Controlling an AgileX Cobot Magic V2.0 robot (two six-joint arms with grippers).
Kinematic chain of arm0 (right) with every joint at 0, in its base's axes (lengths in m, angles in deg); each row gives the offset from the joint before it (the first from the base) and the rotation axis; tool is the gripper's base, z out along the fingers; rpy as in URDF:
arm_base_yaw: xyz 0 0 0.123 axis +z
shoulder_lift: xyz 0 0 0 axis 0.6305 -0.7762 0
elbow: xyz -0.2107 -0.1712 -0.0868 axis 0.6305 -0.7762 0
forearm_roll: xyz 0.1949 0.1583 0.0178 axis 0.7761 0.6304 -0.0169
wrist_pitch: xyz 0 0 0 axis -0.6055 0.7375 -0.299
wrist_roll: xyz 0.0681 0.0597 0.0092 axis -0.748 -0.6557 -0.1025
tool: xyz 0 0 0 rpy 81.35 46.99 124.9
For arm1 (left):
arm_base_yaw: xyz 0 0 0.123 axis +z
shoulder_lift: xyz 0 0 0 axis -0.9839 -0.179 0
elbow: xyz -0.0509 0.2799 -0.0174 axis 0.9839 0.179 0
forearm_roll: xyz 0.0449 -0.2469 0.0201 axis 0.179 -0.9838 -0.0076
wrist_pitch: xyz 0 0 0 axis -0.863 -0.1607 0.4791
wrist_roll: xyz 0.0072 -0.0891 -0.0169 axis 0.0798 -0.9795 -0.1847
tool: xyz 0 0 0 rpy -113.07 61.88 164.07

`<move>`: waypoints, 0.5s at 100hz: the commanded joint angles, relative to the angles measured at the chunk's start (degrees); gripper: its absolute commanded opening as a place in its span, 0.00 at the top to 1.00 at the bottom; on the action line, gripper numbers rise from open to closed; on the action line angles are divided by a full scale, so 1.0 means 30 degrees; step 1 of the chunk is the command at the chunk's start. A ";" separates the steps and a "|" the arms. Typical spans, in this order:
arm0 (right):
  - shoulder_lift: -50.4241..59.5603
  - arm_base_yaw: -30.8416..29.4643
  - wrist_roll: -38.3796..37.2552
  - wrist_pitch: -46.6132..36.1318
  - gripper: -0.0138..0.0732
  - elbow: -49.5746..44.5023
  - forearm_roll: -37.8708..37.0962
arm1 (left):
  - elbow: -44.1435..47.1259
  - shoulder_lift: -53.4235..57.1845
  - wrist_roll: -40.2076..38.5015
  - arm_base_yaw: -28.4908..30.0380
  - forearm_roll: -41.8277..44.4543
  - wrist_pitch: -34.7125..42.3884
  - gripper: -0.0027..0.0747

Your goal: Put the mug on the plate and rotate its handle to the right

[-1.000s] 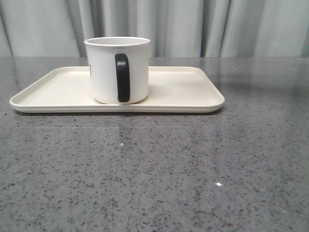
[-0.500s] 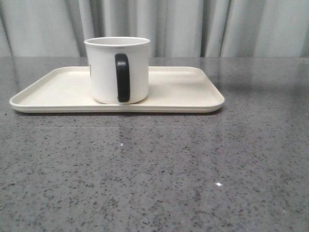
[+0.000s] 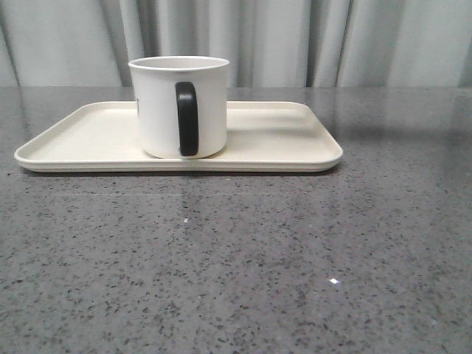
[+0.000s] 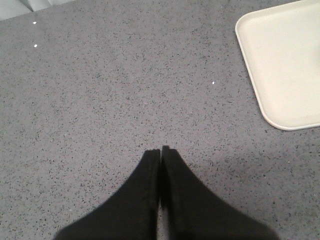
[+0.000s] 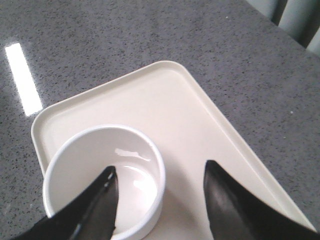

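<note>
**A:** Your right end effector hangs above the plate with its fingers spread wide and nothing held between them. Do you see where they sit against the mug?

**B:** You have one fingertip showing over the mug's open mouth and the other over bare plate outside the rim. Whether either one touches the mug, you cannot tell from the right wrist view.

**A:** And your left end effector?

**B:** Its fingers are pressed together, tip to tip, empty. You have it over bare table, well apart from the mug, with one rounded corner of the plate off to the side.

**A:** Where does the mug stand, then?

**B:** In the front view you see the mug upright on the plate, halfway along the plate's length and close to its near edge. Its inside looks empty from above.

**A:** What about the handle?

**B:** You see it almost edge-on, a black strip down the mug's front, so it points toward the camera, not to the right. A sliver of black print shows at the mug's left edge.

**A:** Does the plate lie flat?

**B:** Yes, flat on the speckled grey table, long side across your view, with a pale curtain behind it. Neither arm appears in the front view.
</note>
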 commanded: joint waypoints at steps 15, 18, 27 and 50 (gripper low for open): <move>0.0009 0.0735 -0.0023 -0.0336 0.38 0.0639 0.0468 | -0.0419 0.0051 -0.0175 -0.0089 0.0452 0.0905 0.99; -0.0057 0.0778 -0.0023 -0.0356 0.38 0.0639 0.0468 | -0.0419 0.0051 -0.0175 -0.0089 0.0413 0.0905 0.99; -0.0257 0.0872 -0.0047 -0.0646 0.38 0.0639 0.0323 | -0.0419 0.0051 -0.0175 -0.0089 0.0373 0.0774 0.99; -0.0827 0.0872 -0.0572 -0.0749 0.38 0.0639 -0.0241 | -0.0419 0.0051 -0.0175 -0.0089 0.0330 0.0431 0.99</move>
